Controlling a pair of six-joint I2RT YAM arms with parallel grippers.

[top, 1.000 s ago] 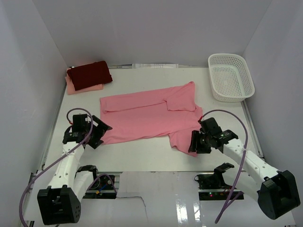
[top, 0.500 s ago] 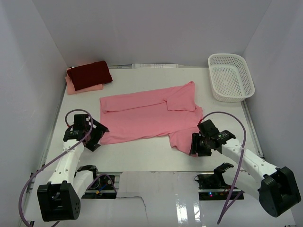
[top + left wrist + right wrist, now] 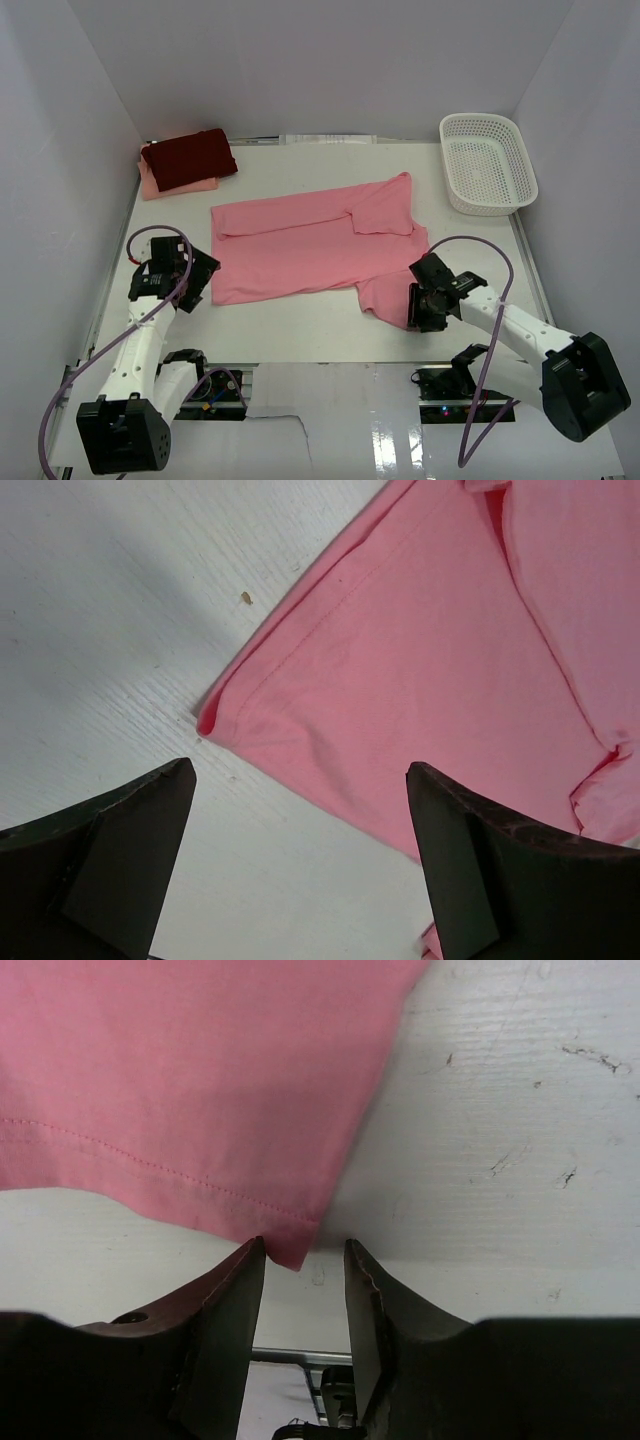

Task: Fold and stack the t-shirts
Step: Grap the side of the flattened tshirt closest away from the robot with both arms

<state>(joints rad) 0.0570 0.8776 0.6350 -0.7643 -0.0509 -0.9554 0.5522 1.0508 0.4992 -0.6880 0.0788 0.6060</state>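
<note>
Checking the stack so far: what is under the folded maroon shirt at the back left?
A peach-pink shirt lies under the maroon shirt; only its left and near edges show. The rest is covered.

A strip of bare table [image 3: 300, 325] lies open along the near side of the spread salmon-pink shirt [image 3: 300, 245], between the left gripper [image 3: 300, 780] and right gripper [image 3: 305, 1252]. A white mesh basket [image 3: 487, 163] occupies the far right corner and stacked folded shirts [image 3: 185, 160] the far left, while walls [image 3: 60, 150] close both sides.
</note>
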